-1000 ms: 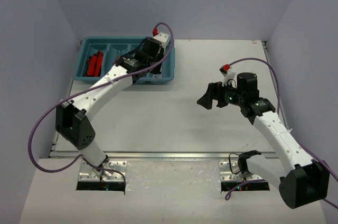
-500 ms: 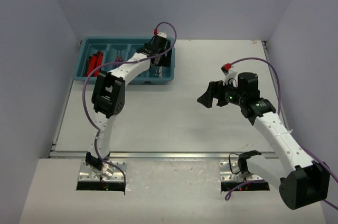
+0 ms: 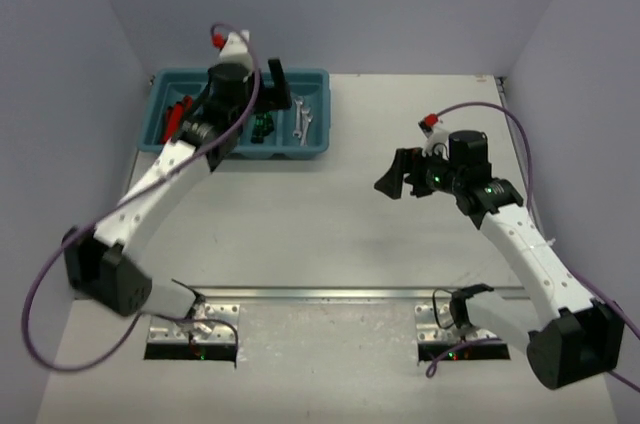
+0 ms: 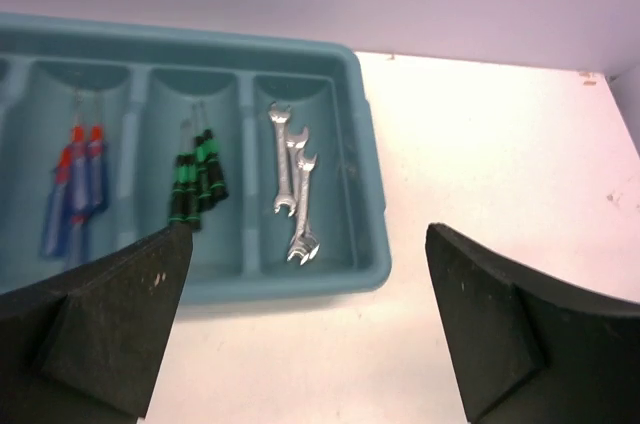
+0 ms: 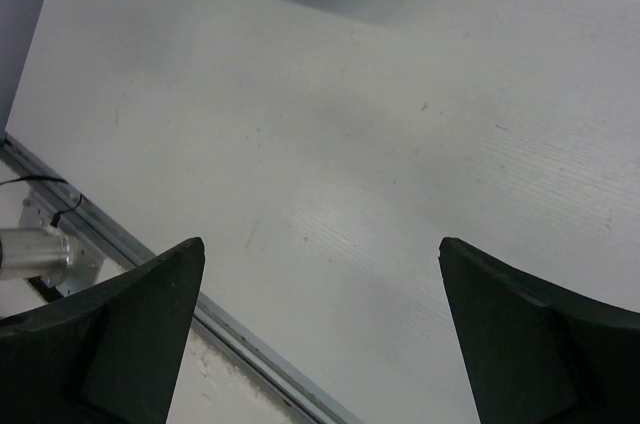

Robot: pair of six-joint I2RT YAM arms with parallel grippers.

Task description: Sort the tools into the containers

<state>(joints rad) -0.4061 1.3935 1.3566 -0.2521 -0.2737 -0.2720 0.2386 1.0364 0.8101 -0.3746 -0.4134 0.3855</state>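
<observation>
Presently the left hand [image 4: 307, 234] is held above the near rim of the teal plastic tray with four round-ended compartments [image 4: 370, 164], its jaws spread wide and nothing gripped between them. Three small silver wrenches [image 4: 282, 174] are seen lying lengthwise in the tray's rightmost compartment. Thin black-and-green screwdrivers [image 4: 195, 179] are laid in the compartment next to the left, and red-and-blue screwdrivers [image 4: 80, 174] in the one beyond that. Red-handled pliers [image 3: 178, 116] are seen from the top camera in the leftmost compartment, partly hidden by the left arm.

The tray is set at the far left corner of the pale bench [image 3: 300, 214], its left end close to the left wall and its back rim near the far wall. To the right of the tray and in front of it, bare bench surface is seen.

The right hand [image 5: 320, 244] is held well to the right of the tray, above bare bench, with its jaws equally wide apart and nothing held. A metal rail [image 5: 250, 344] is seen along the bench's near edge, opposite the tray.
</observation>
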